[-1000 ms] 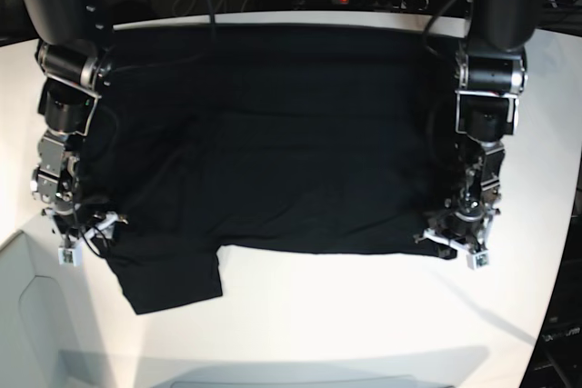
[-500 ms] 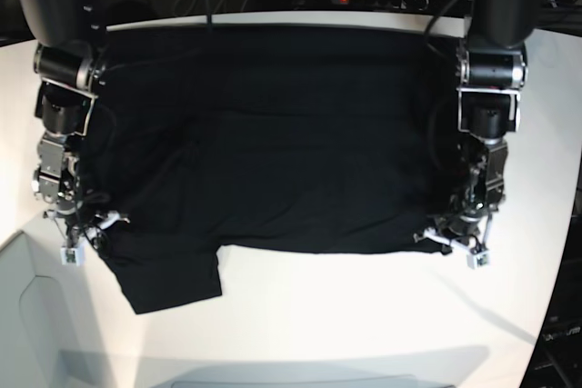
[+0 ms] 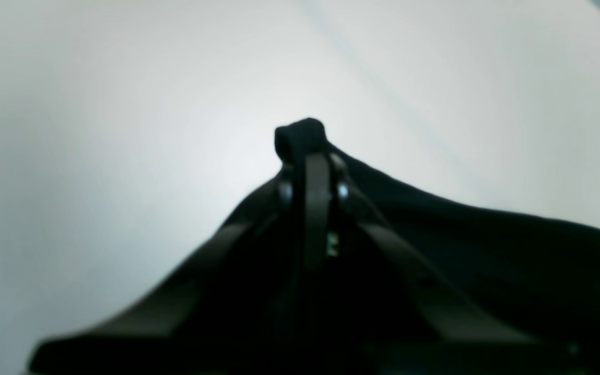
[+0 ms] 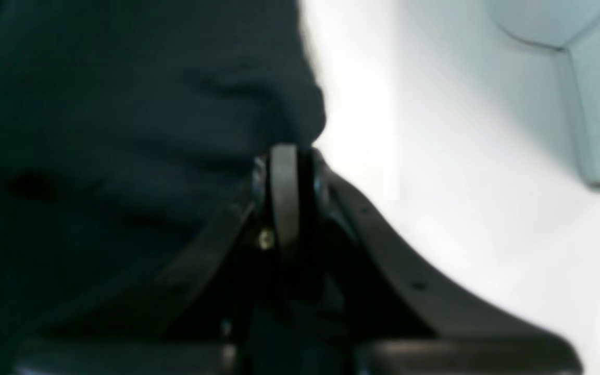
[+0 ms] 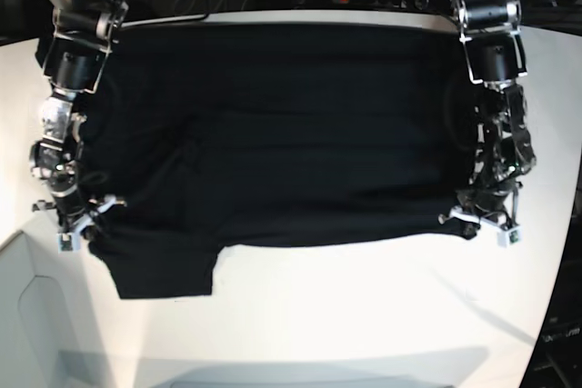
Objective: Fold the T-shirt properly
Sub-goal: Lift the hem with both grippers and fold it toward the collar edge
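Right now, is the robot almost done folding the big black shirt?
Not yet. The black cloth T-shirt lies spread on the white table. The left gripper and right gripper are each shut on its near edge. Every fold is left.

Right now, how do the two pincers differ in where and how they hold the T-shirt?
The left pincer grips the T-shirt at its near corner, where the hem runs straight; the right pincer grips beside the sleeve that sticks out toward the front. In the wrist views, a small nub of cloth pokes past the left pincer, while bulky folds pile above the right. Both are shut on black cloth above the white table.
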You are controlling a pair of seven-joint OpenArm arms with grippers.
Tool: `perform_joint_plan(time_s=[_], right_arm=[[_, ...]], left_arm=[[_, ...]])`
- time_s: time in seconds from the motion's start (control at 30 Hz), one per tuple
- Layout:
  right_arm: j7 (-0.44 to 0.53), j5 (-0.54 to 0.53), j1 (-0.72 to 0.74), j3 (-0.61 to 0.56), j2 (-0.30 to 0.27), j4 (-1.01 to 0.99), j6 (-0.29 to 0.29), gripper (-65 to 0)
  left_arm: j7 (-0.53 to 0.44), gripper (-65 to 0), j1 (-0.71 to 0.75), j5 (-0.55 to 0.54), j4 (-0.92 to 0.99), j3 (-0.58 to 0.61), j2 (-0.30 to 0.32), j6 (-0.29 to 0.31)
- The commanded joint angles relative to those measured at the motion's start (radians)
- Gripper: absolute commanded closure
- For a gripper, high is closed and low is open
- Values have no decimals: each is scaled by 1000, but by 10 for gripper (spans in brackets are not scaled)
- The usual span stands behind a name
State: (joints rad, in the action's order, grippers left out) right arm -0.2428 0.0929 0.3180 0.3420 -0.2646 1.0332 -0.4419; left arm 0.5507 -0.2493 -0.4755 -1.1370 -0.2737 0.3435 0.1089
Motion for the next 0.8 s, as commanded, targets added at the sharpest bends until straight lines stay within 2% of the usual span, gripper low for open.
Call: perform_joint_plan(time_s=[0.0, 0.13, 0.27, 0.37, 0.6, 0.77], right_arm=[[27, -11, 14, 16, -17, 37, -4, 0], [27, -22, -9, 30, -17, 78, -4, 0], [27, -89, -64, 30, -22, 149, -4, 0], [27, -91, -99, 30, -20, 190, -4, 0], [27, -92, -173, 30, -19, 290, -4, 0], [27, -92, -244, 32, -20, 364, -4, 0]], left_arm=[[-24, -2, -18, -6, -44, -17, 15, 1], [-16, -2, 6, -7, -117, -46, 12, 1], [-16, -2, 61, -9, -209, -75, 10, 1], [-13, -2, 100, -9, -277, -97, -16, 1], [107, -2, 186, -9, -427, -227, -90, 7], [145, -2, 264, -9, -509, -272, -113, 8]])
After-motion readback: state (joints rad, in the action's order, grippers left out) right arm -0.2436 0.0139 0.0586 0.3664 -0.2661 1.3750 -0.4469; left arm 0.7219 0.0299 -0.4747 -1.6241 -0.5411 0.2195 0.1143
